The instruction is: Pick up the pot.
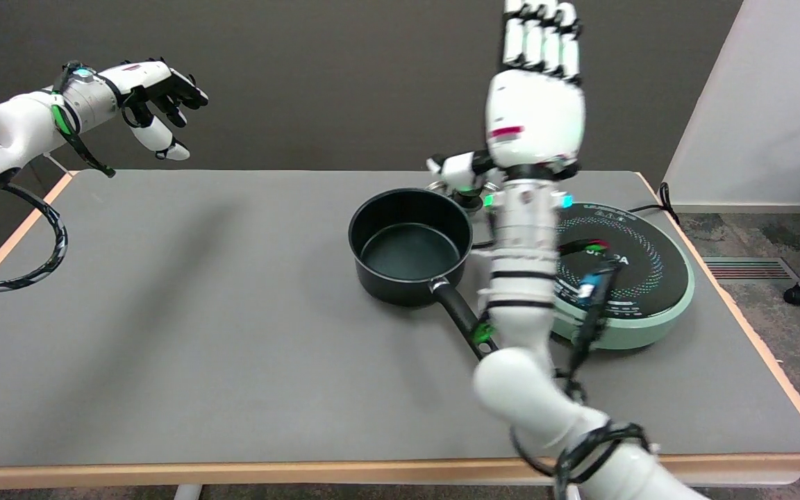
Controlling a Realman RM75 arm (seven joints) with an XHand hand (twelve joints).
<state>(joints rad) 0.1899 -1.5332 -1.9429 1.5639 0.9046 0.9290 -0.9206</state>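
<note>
1 pot point(410, 246) on the gray table point(164, 312), roughly mid-table, black, upright, empty inside. Its handle point(457, 310) runs from the pot's near rim toward the table's near-right, so the long axis goes diagonally, pot end far-left, free end near-right; that free end is hidden behind the right forearm.

Right hand point(535, 114) is raised well above the table, back of the hand toward the camera, fingers point(539, 38) pointing straight up and stretched out side by side, thumb sticking out to the picture's left. It holds nothing and touches nothing. Pot lies below and to the picture's left of the hand; handle sits lower and nearer the camera than the palm.

Judgement: reach phase, grasp not yet begun. Hand needs to tip over and drop toward the handle, palm lined up across that diagonal.

Lid point(442, 186) w/ knob lies behind the pot, mostly covered by the arm. Green induction hob point(643, 298) sits just beside the pot on the right.
</note>
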